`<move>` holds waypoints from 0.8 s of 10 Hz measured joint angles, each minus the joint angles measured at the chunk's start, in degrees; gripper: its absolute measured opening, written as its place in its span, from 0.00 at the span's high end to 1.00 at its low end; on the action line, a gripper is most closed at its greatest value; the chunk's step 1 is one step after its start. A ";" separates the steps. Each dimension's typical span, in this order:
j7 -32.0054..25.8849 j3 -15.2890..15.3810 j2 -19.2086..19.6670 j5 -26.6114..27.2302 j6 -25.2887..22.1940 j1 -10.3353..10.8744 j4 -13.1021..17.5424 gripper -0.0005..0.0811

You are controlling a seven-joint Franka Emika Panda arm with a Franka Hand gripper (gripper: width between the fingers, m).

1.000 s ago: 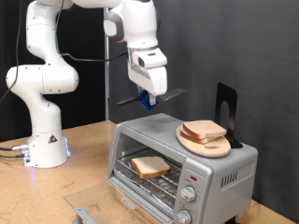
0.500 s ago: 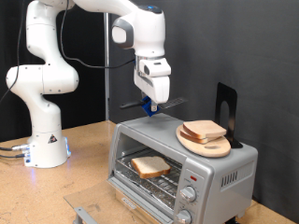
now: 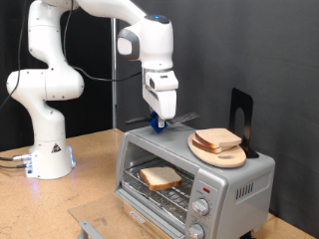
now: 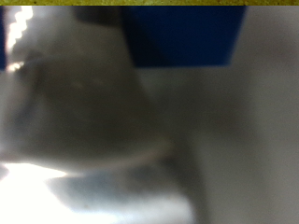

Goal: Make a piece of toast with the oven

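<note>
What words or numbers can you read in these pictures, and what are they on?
None can be read.
Small boxy silver toaster oven: faint marks around its front knobs, too small to read.
White robot arm's base: a dark mark, too small to read.
Gripper, just above the oven's top: no lettering visible.
Wrist view: blurred, no text.

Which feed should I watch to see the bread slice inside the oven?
The exterior view: the piece of toast lies in plain sight on the rack inside the open oven. The wrist view is a blur of grey metal and something blue, with no bread visible.
</note>
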 joint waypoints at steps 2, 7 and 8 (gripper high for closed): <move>0.00 0.14 0.98 -0.26 1.00 -0.28 -0.15 0.16; -3.29 -1.04 0.90 2.51 2.12 -0.41 -0.27 0.01; -5.57 -2.06 0.39 4.91 2.85 -0.23 -0.24 0.01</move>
